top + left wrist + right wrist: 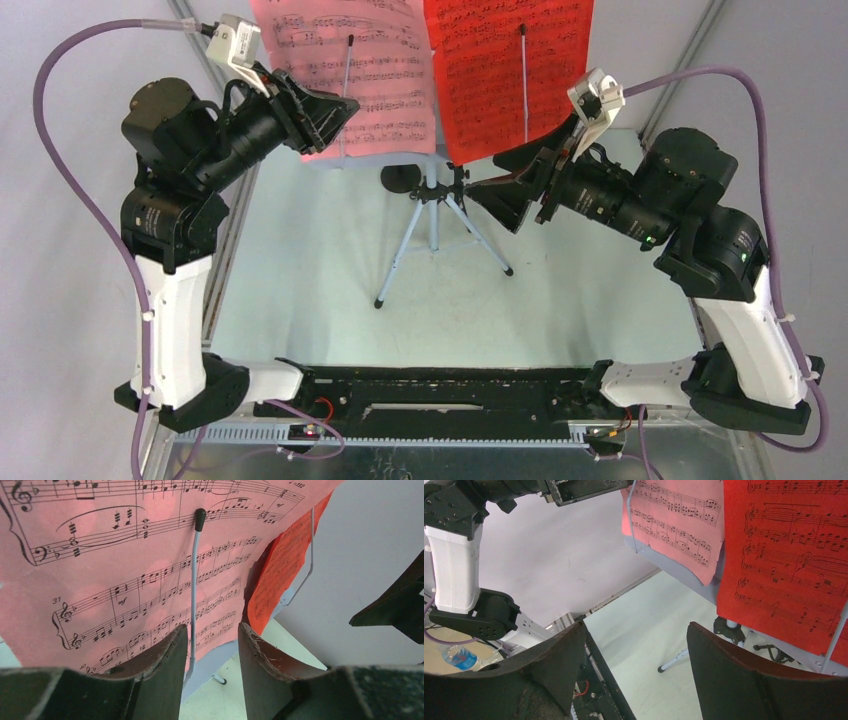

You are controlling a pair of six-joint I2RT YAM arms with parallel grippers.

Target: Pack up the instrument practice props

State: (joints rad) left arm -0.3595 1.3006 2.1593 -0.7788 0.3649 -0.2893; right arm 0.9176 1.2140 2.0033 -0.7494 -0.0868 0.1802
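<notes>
A pink score sheet and a red score sheet hang side by side on the pale blue music desk, which stands on the blue-grey tripod. My left gripper is open right at the pink sheet's lower edge. In the left wrist view the pink sheet fills the left and upper part of the frame and a thin wire page holder runs down towards the gap of the left gripper. My right gripper hovers open below the red sheet, holding nothing. No microphones are in view.
A black round mount sits at the tripod's head. A tripod foot rests on the pale table. The black rail between the arm bases runs along the near edge. A water bottle lies off the table.
</notes>
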